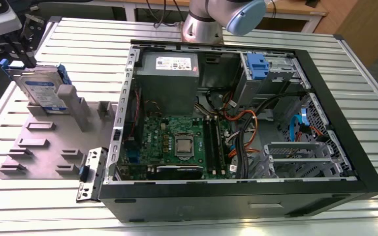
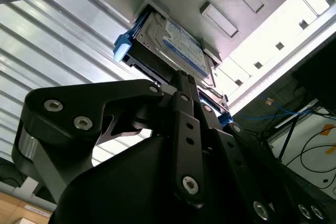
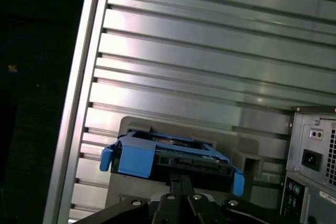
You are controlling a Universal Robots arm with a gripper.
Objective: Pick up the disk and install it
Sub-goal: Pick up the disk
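Observation:
The disk [image 1: 43,91] is a silver hard drive with a white-and-blue label and blue carrier rails. It stands on edge in a slot of the grey fixture plate [image 1: 45,147], at the exterior view's left. My gripper [image 1: 19,56] is right at the disk's upper far end, by the blue rail. Both wrist views look down the gripper [image 2: 189,85] [image 3: 181,182] onto the disk [image 2: 176,43] [image 3: 157,158], whose blue end frame sits just past the tips. Contact cannot be made out.
The open computer case [image 1: 241,199] lies on the slatted table, with a grey power supply [image 1: 169,73] and a blue drive bay clip [image 1: 258,66] at its far side. The arm's base [image 1: 202,24] stands behind the case. The table edge runs close to the fixture.

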